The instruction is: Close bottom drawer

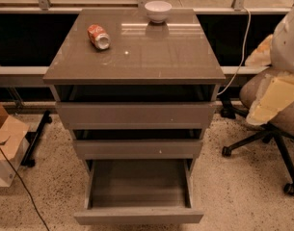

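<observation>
Nearest to me, at the bottom of the frame, the grey-brown glossy handleless bottom drawer (139, 216) stands pulled far out of the cabinet, its flat slim front toward me and its wide grey tray open to view behind it. My cream-coloured gripper (272, 102) hangs at the right edge of the frame, well apart from that drawer and higher than it, in front of a grey office chair on castors (267, 129). The gripper is apart. At the left edge sits a brown cardboard box (6, 138) on the speckled floor.

Above the open tray, the mid-sized grey drawer front (137, 148) and the taller grey drawer front (137, 114) each stick out a little. Farther back, on the glossy grey cabinet top (151, 61), a red drinks can (98, 36) lies on its side, and a white bowl (157, 11) stands at the far edge.

As I judge it, the task has not begun. Coming in from the right, I could meet the drawer front off-centre, skew it in its runners and jam it. Aiming too high would push the mid-sized front instead. On that glossy face a slanted push could slide off. A hard shove could jolt the cabinet and set the can rolling.
</observation>
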Robot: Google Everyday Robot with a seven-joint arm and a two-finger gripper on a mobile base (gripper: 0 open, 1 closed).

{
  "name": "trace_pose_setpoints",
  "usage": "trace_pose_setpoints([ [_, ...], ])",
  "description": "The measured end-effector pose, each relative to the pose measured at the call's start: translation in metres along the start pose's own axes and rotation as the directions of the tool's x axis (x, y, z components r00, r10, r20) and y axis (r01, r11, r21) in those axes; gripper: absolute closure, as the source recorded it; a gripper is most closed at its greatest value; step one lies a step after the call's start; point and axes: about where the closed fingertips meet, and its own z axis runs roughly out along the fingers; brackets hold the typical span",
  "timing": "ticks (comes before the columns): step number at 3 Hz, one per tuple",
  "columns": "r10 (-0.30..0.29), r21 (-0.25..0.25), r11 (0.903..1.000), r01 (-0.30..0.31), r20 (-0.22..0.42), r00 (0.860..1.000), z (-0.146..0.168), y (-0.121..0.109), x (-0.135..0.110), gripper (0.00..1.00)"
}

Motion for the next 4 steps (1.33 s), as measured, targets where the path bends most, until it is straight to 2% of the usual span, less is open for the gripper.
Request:
trace_pose_setpoints([
  [2, 0.013, -0.03, 0.9995, -0.012, 0.062, 0.998, 0.046, 0.01, 0.019, 0.72],
  [3, 0.016, -0.014, 0.9998, -0.015, 0.058, 0.998, 0.082, 0.019, 0.035, 0.96],
  [4, 0.024, -0.019, 0.9995, -0.023, 0.058, 0.998, 0.127, 0.026, 0.055, 1.0],
])
